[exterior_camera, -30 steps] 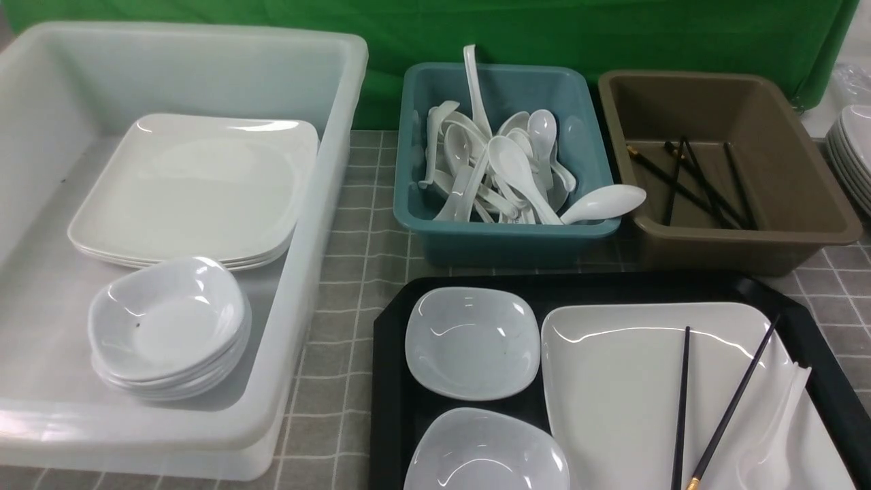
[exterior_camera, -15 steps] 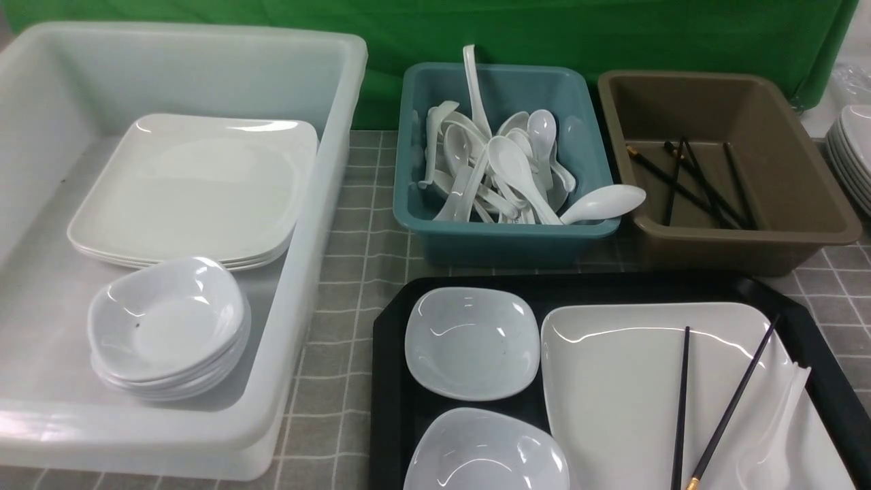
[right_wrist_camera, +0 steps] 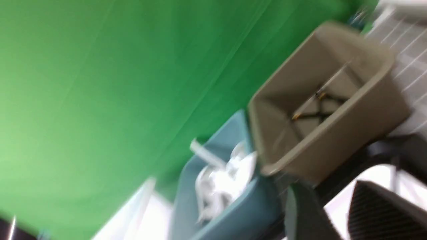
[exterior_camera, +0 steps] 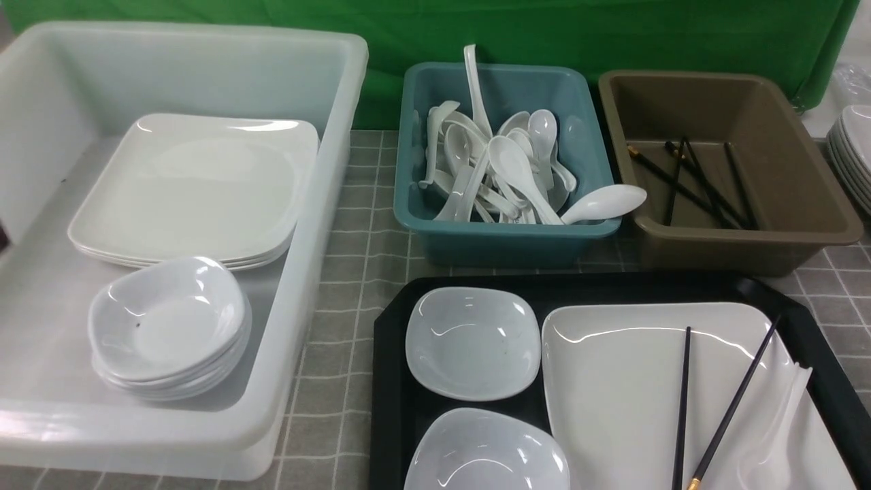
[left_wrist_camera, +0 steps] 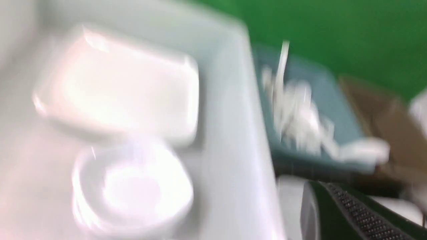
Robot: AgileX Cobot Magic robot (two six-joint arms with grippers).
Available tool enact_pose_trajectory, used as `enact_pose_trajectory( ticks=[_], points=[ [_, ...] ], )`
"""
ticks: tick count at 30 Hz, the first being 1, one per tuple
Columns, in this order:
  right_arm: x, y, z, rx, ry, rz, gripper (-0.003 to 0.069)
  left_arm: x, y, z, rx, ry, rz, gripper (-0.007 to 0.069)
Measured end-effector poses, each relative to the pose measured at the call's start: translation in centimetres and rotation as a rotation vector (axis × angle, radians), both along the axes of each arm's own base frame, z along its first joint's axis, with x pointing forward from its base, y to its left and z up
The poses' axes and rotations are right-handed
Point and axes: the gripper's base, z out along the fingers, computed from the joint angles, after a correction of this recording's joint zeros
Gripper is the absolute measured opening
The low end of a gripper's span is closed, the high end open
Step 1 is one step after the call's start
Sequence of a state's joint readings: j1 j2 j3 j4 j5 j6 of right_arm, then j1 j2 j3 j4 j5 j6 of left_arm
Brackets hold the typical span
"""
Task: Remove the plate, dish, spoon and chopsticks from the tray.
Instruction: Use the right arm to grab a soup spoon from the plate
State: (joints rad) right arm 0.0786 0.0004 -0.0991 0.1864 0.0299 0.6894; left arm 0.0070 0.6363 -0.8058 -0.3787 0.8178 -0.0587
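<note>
Right, the plate [exterior_camera: 633, 408] fills the right half of the tray [exterior_camera: 391, 408], chopsticks [exterior_camera: 731, 408] lying across it and the spoon [exterior_camera: 782, 415] on its right rim, so I'd say those should come off first. A dish [exterior_camera: 473, 342] and a second dish [exterior_camera: 486, 454] sit on the tray's left. The left pincer [left_wrist_camera: 320, 206] is closed, and the right pincer [right_wrist_camera: 325, 188] is part-open and empty.

The tray [exterior_camera: 389, 408] is black. The plate [exterior_camera: 612, 395] is shiny white, and so is the spoon [exterior_camera: 769, 449]. The chopsticks [exterior_camera: 681, 401] are black with gold ends. The small bowls [exterior_camera: 473, 340] are white. The teal tub [exterior_camera: 503, 238] holds white spoons. The brown tub [exterior_camera: 742, 248] holds black sticks. The big bin [exterior_camera: 204, 54] is milky white. The tabletop [exterior_camera: 367, 231] is grey with white squares. The back cloth [exterior_camera: 476, 27] is green.
</note>
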Motion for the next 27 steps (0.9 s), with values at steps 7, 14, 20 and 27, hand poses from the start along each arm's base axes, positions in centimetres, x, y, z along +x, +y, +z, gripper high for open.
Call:
enact_pose_trajectory(
  ticks=[7,14,20,27],
  points=[
    [-0.4,1.5,7.2,-0.304,0.228,0.271,0.0232,5.6,-1.0,-3.9,0.013,0.289,-0.169,0.002],
    [5.3,4.4,7.4,-0.6,0.721,0.565,0.0221,8.2,-1.0,-6.1,0.047,0.389,-0.218,0.0],
    [12.3,5.7,3.7,-0.792,1.036,0.558,0.0395,7.7,-1.0,-6.5,0.095,0.432,-0.267,0.0],
    [17.3,6.7,2.1,-0.883,1.164,0.536,0.0589,7.5,-2.0,-6.5,0.119,0.433,-0.325,0.0]
  ],
)
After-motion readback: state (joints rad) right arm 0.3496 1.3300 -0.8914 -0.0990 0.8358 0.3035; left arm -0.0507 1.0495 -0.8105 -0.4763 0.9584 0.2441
